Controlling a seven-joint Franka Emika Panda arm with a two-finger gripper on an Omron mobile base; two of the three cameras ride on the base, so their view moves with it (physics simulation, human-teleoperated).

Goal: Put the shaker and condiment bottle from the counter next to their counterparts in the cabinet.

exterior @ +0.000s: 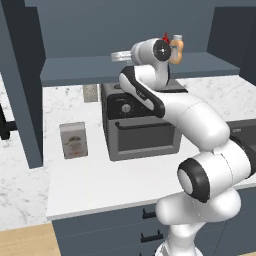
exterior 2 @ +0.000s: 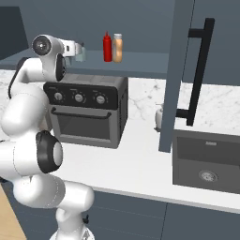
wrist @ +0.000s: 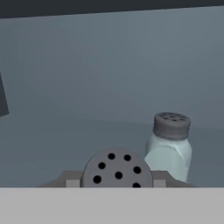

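Note:
My gripper [wrist: 116, 180] is shut on the shaker [wrist: 117, 168]. Its grey perforated cap shows between the fingertips in the hand view. Just beyond it to the right, a paler shaker with a grey cap [wrist: 169, 146] stands upright on the cabinet shelf [exterior 2: 140, 63]. In the right base view the gripper [exterior 2: 79, 51] holds the shaker [exterior 2: 81, 54] over the left part of the shelf. The red condiment bottle [exterior 2: 107, 47] stands on the shelf, right beside the orange bottle with a white cap [exterior 2: 117, 48]. In the left base view my wrist hides most of the red bottle [exterior: 165, 38].
A dark toaster oven [exterior: 142, 125] sits on the marble counter [exterior: 100, 180] under the shelf. A tan box [exterior: 73, 140] stands to its left. The open cabinet door [exterior 2: 176, 70] with its black handle hangs at the right, above the sink [exterior 2: 206, 161]. It partly hides a small pale object [exterior 2: 159, 117].

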